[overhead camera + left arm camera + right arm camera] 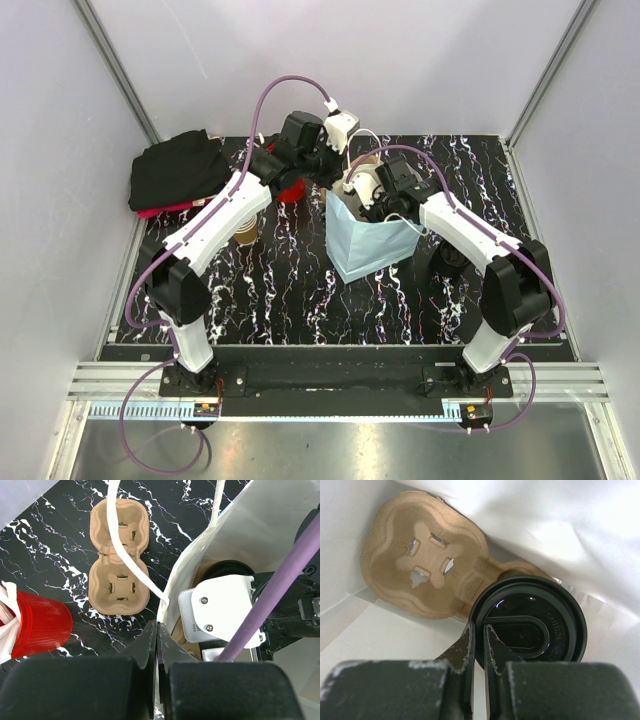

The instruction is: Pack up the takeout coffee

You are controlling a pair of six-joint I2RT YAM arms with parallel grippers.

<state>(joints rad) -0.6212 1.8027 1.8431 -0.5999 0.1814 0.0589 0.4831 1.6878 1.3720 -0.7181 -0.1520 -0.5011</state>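
Right jaws, seemingly on coffee (527, 630)

Tight inside bag (365, 250): pulp carrier (415, 565), lidded cup (530, 625), right tool (479, 640).

Top cam overhead, far; wrist cams close, facing down; all share bag (365, 255).

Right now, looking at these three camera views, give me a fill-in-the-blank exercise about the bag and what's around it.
Inside the bag, the right fingers close on the rim of a ___ lid.
The pulp carrier on the table has ___ cup wells, both empty.
The left fingers pinch the rim of the ___.
The red cup holds ___ utensils.
Missing words: black; two; bag; white.
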